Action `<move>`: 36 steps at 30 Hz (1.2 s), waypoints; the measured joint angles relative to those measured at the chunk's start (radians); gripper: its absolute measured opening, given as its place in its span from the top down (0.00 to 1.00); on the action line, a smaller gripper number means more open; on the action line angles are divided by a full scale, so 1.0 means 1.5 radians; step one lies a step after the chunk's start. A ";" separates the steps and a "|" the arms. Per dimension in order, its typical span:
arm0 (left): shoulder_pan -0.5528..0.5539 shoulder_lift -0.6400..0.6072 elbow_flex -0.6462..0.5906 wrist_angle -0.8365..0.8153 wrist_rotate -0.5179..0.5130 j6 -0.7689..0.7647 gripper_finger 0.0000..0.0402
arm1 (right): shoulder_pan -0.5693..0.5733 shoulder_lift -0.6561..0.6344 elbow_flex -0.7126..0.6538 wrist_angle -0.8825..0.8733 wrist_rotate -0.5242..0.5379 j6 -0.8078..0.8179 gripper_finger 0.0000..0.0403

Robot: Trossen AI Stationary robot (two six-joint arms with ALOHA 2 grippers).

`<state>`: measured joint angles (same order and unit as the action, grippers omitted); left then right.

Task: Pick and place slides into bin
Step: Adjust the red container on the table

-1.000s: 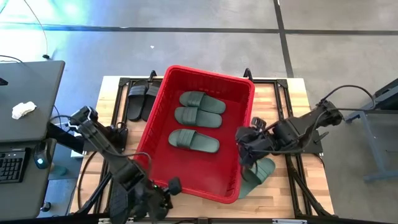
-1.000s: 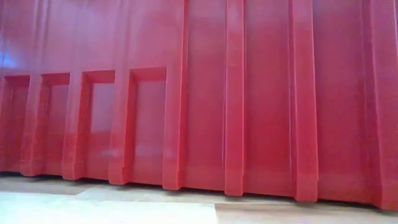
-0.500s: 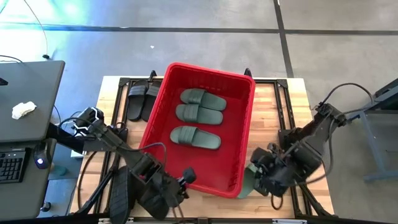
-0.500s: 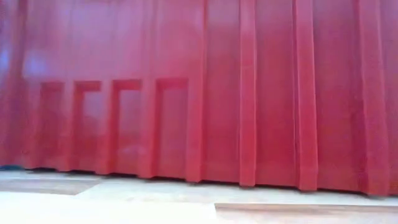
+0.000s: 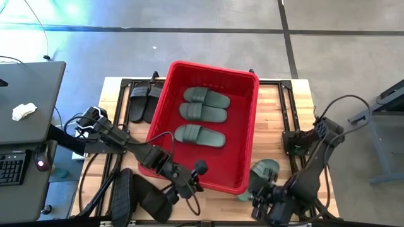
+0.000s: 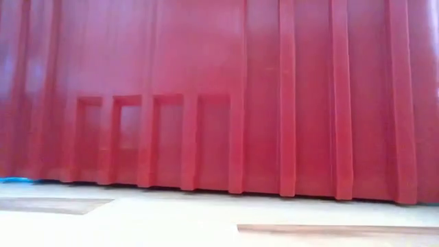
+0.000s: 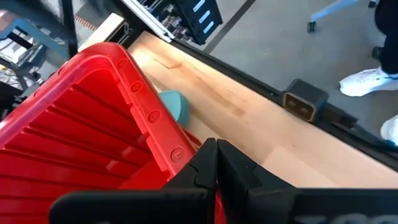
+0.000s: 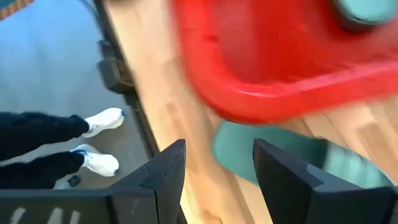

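Bin [image 5: 249, 126]: three green slides [image 5: 199, 135] inside.
Left pincer [image 5: 194, 180]: closed, at near rim.
Right pincer [image 5: 264, 200]: part open, empty, approaching green slide [image 5: 263, 171].

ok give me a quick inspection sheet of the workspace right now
surface: wooden table
job's things: red bin holds three green slides; a fourth green slide lies outside by its corner; black slides on the table
clutter: nothing seen
grippers: left gripper at bin's near rim, jaws shut; right gripper at table's front, jaws open
cables: black cables loop off both arms
surroundings: desk; person's legs
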<state>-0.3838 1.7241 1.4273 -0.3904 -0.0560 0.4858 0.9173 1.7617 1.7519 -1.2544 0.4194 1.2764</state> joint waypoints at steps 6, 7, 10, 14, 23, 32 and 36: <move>0.010 0.000 0.000 0.002 -0.011 0.022 1.00 | -0.020 0.021 0.000 0.049 0.000 -0.052 0.56; 0.012 0.000 0.000 0.005 -0.010 0.023 1.00 | -0.025 0.022 0.000 0.046 0.000 -0.053 0.56; 0.015 0.000 -0.001 0.028 -0.017 0.026 0.99 | -0.036 0.022 0.000 0.041 0.004 -0.057 0.56; 0.022 0.003 -0.001 0.046 -0.024 0.040 1.00 | -0.048 0.022 0.001 0.040 0.013 -0.060 0.56; 0.025 0.005 0.001 0.085 -0.013 0.063 1.00 | -0.073 0.021 0.001 0.018 0.031 -0.058 0.56; 0.025 -0.002 0.120 -0.007 -0.039 0.100 0.96 | -0.087 0.021 0.001 -0.005 0.037 -0.053 0.56; 0.025 -0.003 0.172 -0.095 -0.111 0.130 0.93 | -0.087 0.022 0.001 -0.023 0.036 -0.041 0.56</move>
<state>-0.3462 1.7203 1.6846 -0.5322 -0.2222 0.6814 0.7868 1.7941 1.7527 -1.2885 0.4728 1.2142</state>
